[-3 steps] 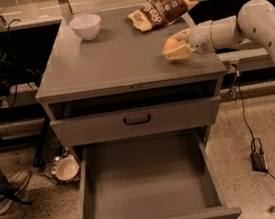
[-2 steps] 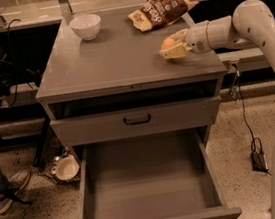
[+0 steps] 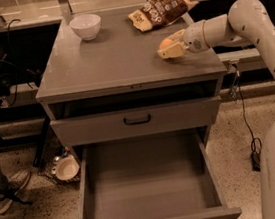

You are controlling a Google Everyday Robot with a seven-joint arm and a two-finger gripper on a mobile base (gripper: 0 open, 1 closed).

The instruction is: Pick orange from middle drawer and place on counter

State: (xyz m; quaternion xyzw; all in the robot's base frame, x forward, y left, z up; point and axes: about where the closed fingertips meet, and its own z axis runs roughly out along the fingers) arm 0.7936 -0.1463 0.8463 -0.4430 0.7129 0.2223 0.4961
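The orange [image 3: 165, 42] sits between the pale fingers of my gripper [image 3: 169, 48], low over the right side of the grey counter [image 3: 111, 59]. I cannot tell whether it touches the surface. The gripper is opening around the orange, and my white arm reaches in from the right. The middle drawer [image 3: 147, 181] is pulled fully open below. Its flat grey floor is bare.
A white bowl [image 3: 85, 26] stands at the counter's back left. A brown snack bag [image 3: 161, 10] lies at the back right, just behind the gripper. A shallower closed drawer front with a black handle [image 3: 137, 120] is above the open drawer. A dish [image 3: 66, 168] lies on the floor at left.
My gripper has moved a little to the left over the counter with the orange in it. Nothing else has moved.
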